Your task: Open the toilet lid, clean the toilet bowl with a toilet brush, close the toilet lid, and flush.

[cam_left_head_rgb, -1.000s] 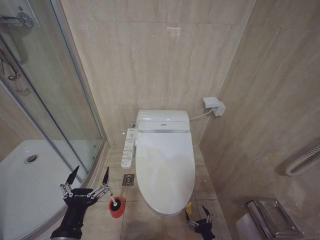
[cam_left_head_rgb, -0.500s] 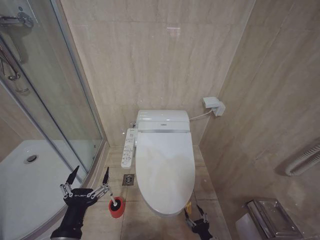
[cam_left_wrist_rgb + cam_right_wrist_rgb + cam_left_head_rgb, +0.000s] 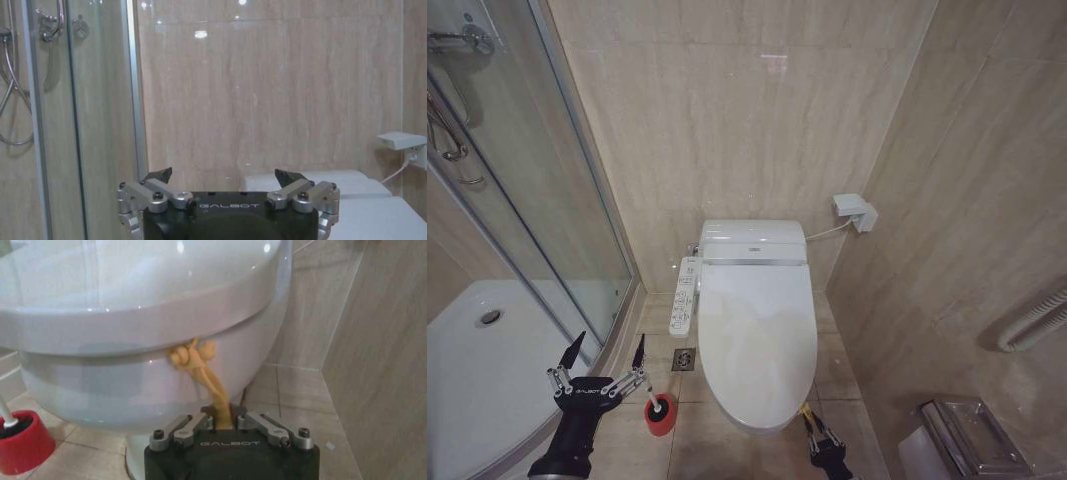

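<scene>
right tool [image 3: 222, 421] pinching yellow tag [image 3: 200, 371]

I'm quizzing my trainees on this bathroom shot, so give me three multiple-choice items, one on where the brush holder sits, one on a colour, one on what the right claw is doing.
1. Where does the red cup holder stand?
A. on the floor left of the toilet bowl
B. on the toilet lid
C. inside the shower

2. What colour is the tag hanging from the toilet lid?
A. blue
B. yellow
C. green

3. What is the right claw doing?
A. hanging open, away from the toilet
B. holding the toilet brush
C. shut on the tag

Answers: 1 A, the head view shows it on the tiles beside the bowl, near the open left claw. 2 B, the right wrist view shows a yellow strap. 3 C, its fingers pinch the strap below the lid's front edge.
</scene>
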